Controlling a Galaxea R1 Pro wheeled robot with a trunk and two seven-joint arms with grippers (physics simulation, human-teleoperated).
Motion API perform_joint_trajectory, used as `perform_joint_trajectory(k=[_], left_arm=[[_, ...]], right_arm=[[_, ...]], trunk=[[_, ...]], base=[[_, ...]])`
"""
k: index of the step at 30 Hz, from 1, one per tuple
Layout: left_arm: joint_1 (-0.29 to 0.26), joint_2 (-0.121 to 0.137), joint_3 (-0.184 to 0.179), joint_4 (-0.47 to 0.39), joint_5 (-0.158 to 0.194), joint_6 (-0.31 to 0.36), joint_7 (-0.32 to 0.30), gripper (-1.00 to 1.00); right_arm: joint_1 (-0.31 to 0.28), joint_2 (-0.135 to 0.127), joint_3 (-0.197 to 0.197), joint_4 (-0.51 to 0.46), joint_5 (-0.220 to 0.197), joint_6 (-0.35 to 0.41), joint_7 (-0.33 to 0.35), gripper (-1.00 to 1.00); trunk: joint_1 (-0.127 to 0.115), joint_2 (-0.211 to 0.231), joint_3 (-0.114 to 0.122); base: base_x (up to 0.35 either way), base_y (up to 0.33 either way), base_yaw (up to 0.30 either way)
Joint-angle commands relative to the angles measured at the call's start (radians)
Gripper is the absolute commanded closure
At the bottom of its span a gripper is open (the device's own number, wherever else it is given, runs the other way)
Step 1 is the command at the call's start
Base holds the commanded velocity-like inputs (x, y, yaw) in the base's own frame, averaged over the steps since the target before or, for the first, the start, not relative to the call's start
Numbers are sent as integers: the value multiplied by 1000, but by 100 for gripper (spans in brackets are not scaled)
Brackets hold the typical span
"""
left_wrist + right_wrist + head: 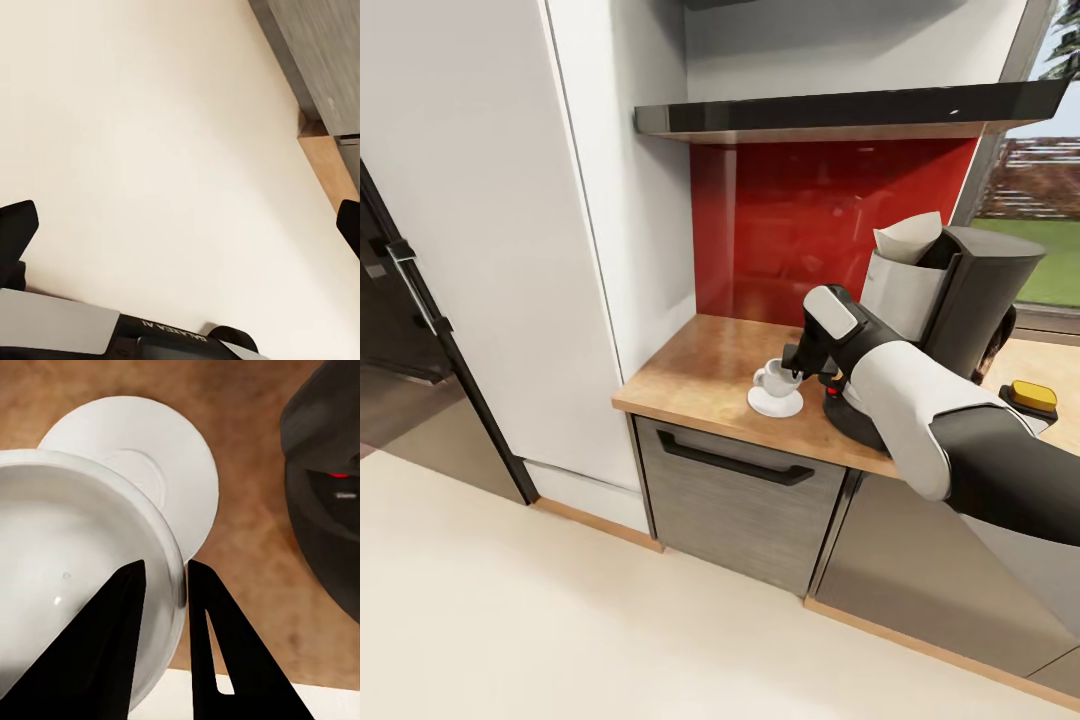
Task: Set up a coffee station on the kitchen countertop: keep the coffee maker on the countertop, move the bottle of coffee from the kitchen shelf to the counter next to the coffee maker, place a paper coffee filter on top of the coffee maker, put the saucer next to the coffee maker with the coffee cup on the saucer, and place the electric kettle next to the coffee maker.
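We see the right gripper (796, 372) pinched onto the rim of the cup (771, 378) — one finger inside, one outside. The cup sits over the saucer (775, 402) on the bench (700, 375), just left of the kettle (326, 495) and the coffee maker (960, 300), which carries the paper filter (908, 238). The yellow-capped bottle (1030, 398) stands at the right. The left gripper (180, 225) hangs spread wide over the floor (150, 135), holding nothing.

Cream floor (150, 150); grey cabinet front (322, 52) (wooden plinth (326, 161) beneath).
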Motion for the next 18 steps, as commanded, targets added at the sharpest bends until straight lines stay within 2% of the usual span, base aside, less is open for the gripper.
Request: perform_joint_trajectory(k=[1, 18], left_arm=[[-1, 0, -3, 2, 4, -4, -3, -100], [-1, 0, -5, 2, 4, -3, -3, -100]], right_arm=[[-1, -1, 7, -1, -12, 3, -7, 100], [-1, -1, 7, -1, -13, 3, -7, 100]], trunk=[[0, -1, -1], [0, -1, -1]], base=[[5, 0, 0], [42, -10, 0]])
